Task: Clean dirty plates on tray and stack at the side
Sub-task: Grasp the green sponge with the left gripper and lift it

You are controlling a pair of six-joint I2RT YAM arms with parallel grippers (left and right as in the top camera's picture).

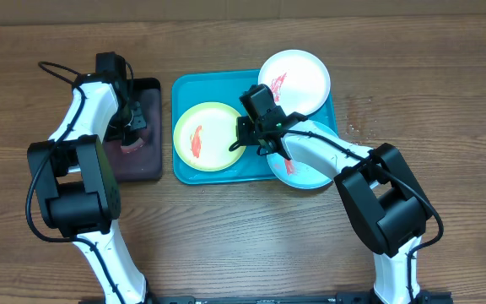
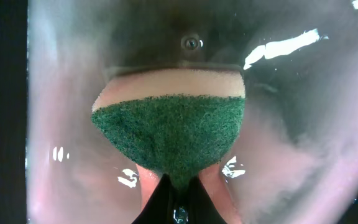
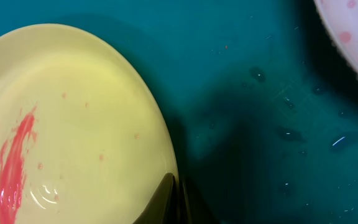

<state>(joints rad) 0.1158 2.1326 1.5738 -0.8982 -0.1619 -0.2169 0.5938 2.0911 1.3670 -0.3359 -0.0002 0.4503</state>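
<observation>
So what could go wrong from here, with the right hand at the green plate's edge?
1. The right hand seems to pinch only the thin rim of the green plate; lifted, it could slip or tip.
2. The mint-blue plate lies under the right arm, across the tray rim; a swing could knock it off.
3. The left hand holds the sponge over the glossy black tray; it may drip when carried over.
</observation>
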